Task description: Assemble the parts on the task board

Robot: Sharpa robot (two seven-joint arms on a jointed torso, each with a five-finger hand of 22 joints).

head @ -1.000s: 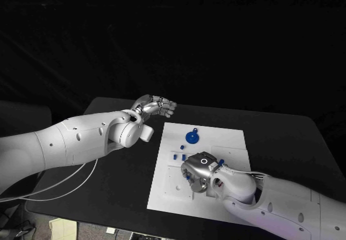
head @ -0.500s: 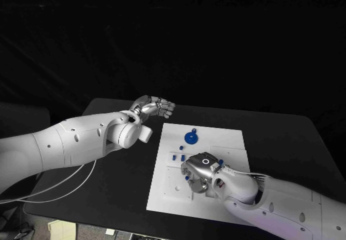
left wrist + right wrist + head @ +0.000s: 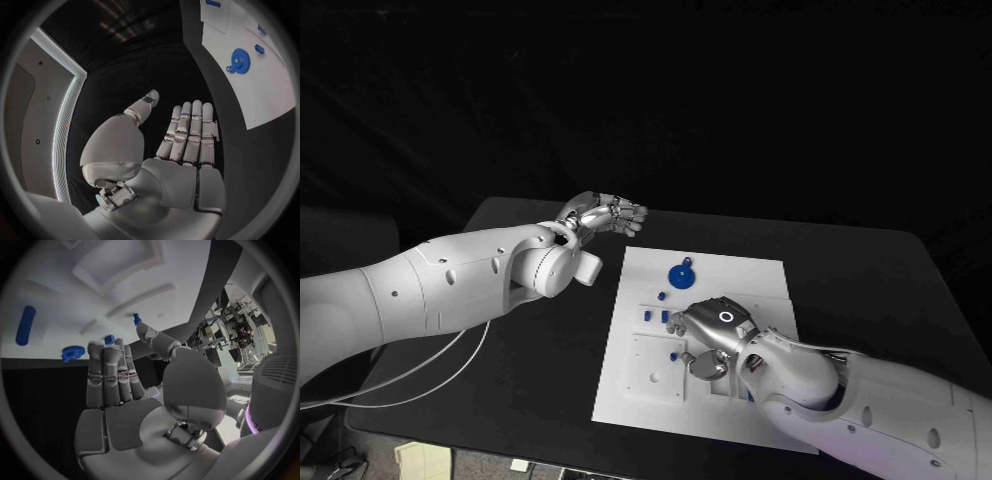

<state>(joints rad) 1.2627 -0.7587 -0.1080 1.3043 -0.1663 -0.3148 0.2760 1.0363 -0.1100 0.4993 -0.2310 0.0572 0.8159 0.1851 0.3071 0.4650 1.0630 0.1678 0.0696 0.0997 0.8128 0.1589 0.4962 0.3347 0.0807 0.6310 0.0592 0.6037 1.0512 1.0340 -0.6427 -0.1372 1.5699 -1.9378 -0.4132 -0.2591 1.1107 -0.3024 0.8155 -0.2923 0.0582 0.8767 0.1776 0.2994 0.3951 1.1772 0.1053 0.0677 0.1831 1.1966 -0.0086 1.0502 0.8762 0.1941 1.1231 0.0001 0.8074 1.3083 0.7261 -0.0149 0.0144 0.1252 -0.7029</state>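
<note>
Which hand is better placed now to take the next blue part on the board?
Probably the right hand: it hangs over the board among the small parts. The left hand is off the board's far corner, holding nothing.

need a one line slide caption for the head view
Right hand low over the white task board among small blue parts, near a blue gear; left hand off the board.
</note>
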